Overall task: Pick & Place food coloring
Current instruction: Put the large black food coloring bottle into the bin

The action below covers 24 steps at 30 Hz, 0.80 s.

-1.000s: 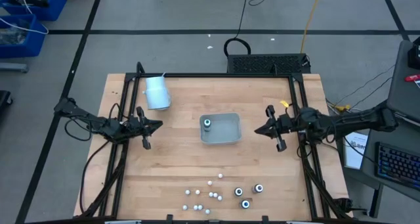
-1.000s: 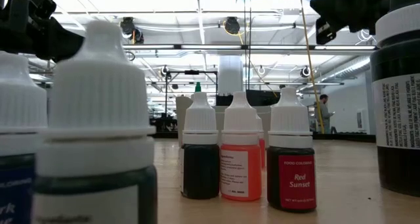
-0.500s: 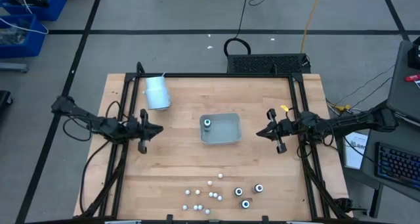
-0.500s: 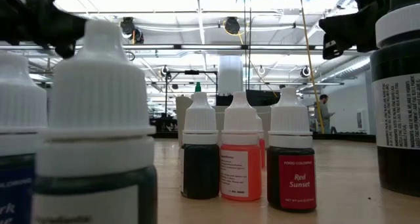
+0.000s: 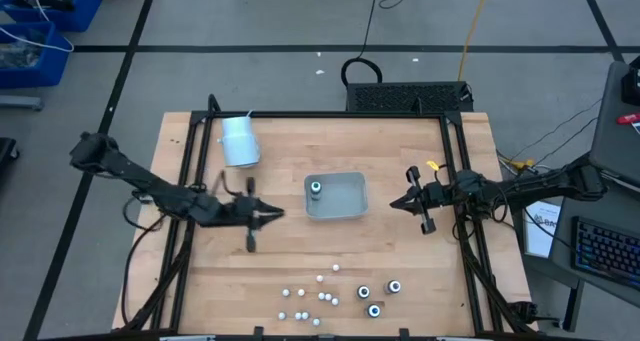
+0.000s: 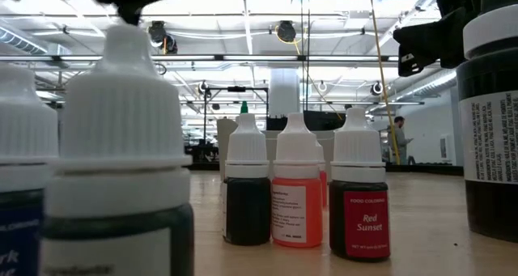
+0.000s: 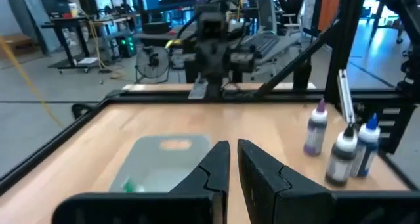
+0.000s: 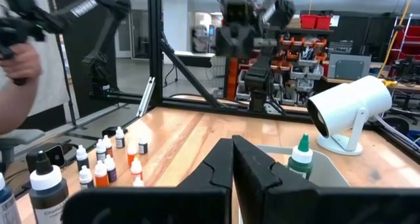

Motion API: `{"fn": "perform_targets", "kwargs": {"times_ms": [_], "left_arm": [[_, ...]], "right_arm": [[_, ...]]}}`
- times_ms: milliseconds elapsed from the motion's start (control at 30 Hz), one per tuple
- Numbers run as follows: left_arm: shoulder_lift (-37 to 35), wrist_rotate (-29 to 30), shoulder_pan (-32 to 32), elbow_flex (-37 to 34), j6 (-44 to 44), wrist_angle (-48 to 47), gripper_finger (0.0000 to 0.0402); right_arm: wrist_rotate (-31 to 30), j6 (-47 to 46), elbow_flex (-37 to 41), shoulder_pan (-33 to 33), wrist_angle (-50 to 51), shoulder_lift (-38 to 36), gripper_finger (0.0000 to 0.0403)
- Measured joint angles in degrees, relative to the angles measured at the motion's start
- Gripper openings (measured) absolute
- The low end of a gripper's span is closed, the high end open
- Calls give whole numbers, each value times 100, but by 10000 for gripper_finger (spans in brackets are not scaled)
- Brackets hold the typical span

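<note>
With one bottle (image 5: 315, 188) already standing in the tray (image 5: 345, 210) and the rest (image 5: 325, 297) clustered at the table's near edge, reaches left gripper (image 5: 272, 214) trayward, nearly closed, empty; right gripper (image 5: 398, 202) waits shut.

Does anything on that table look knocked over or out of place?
Nothing looks spilled. One food coloring bottle stands upright in the grey tray; the other bottles stand clustered near the table's front edge. The white cup-like object sits apart.
</note>
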State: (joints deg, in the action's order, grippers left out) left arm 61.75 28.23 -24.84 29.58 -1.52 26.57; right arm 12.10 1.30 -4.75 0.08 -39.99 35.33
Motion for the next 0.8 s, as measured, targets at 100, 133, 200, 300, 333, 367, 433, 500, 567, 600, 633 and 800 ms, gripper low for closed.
{"fn": "perform_targets", "kwargs": {"times_ms": [100,133,200,300,333,367,433,500,567,600,633,800], "left_arm": [[819,-159,0,786,110,-211,40],[1068,-242,0,1037,175,-249,40],[1506,-393,0,1520,254,-265,40],[2094,-615,0,2144,302,-269,40],[2261,-654,0,2309,363,-277,40],[2444,-699,0,2481,439,-282,40],[2768,-726,0,2780,564,-273,40],[3104,-726,1,3059,613,-273,40],[3428,-729,22,3301,619,-284,40],[3594,-734,33,3430,619,-279,40],[3753,-741,41,3545,618,-280,40],[4394,-1185,44,3973,606,-284,40]], "right_arm": [[2,-48,0,0,-4,-2,0],[2,-58,0,0,-1,0,0],[2,-59,0,0,-1,-2,0],[2,-59,0,2,3,0,0],[2,-59,0,2,3,0,0],[2,-59,0,2,-1,-1,0],[2,-59,0,0,-1,0,0],[1,-59,0,1,-4,-1,0],[2,-59,0,2,-4,0,0],[2,-59,0,0,-6,-2,0],[1,-59,0,1,-4,0,0],[0,-59,0,0,-6,0,0]]}}
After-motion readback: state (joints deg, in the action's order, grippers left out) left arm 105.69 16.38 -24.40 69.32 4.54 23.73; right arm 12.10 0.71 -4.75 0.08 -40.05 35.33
